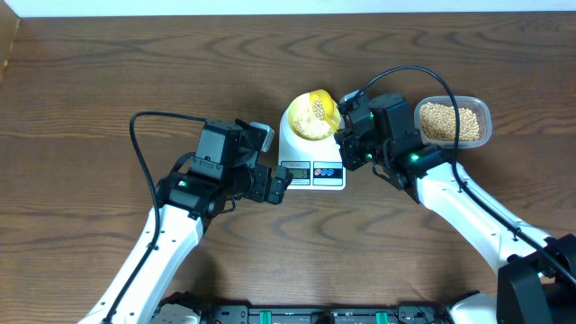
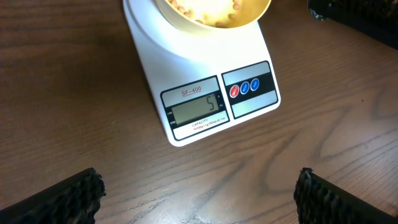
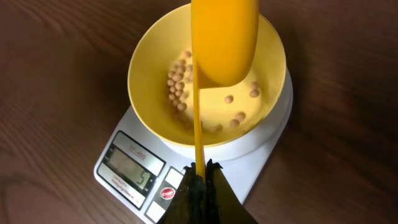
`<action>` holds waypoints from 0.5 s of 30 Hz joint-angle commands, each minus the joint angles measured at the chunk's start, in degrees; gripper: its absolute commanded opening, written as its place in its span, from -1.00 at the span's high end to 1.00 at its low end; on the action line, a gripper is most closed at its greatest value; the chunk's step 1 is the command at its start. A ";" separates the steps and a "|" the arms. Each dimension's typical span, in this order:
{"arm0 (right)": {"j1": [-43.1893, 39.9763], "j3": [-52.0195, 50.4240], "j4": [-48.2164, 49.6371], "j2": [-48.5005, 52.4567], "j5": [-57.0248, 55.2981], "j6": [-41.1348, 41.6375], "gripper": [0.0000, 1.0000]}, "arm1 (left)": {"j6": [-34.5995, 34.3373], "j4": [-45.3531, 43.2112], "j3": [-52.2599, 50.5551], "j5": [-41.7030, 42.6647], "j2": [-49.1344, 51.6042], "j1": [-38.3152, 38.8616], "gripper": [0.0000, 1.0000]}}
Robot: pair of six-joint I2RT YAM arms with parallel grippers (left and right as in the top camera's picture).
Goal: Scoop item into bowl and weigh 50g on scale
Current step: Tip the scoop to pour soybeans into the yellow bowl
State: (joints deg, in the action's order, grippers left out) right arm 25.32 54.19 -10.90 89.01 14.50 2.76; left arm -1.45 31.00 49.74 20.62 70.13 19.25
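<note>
From overhead, the right gripper (image 1: 346, 124) is clamped fully shut on the handle of the yellow scoop (image 1: 324, 106), whose head hangs over the bowl (image 1: 304, 126) just ahead of its jaws. The clear tub (image 1: 482, 112) of beans (image 1: 438, 121) lies behind that gripper, on its far side from the scale (image 1: 315, 174). The left gripper (image 1: 280, 183) stands wide open and holds nothing, its jaws just beside the scale's front left corner. In the left wrist view both fingers (image 2: 56, 199) frame bare table (image 2: 74, 74). The scale sits ahead of and between the open jaws, apart from them, and its display (image 2: 198, 112) shows a lone 5, with the bowl beyond it at the top edge. In the right wrist view the handle rises straight out of the closed jaws and the scoop head is tipped over the bowl's middle. A thin scatter of beans lies on the bowl floor, directly ahead of the jaws and below the scoop. The step looks like emptying a scoopful, and with 5 showing against 50 wanted, most of the weighing appears to remain. To do it well, keep the head centred over the bowl, tilt slowly so nothing bounces out, and never rest the scoop on the bowl or scale, which would falsify the reading. Full scoops suit now, small shakes near 50.
</note>
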 commanded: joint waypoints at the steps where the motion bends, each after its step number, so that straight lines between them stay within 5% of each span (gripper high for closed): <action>1: 0.28 0.02 0.09 0.24 -0.68 -3.39 0.98 | 0.15 -0.07 0.09 -0.57 0.24 0.09 -1.00; 15: 0.28 0.17 -0.28 0.24 -0.90 -8.68 0.98 | 0.15 -0.07 0.09 -0.57 0.24 0.09 -1.00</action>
State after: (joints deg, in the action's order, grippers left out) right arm 25.32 54.19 -11.27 89.01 14.02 -3.11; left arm -1.45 31.00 49.74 20.62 70.13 19.25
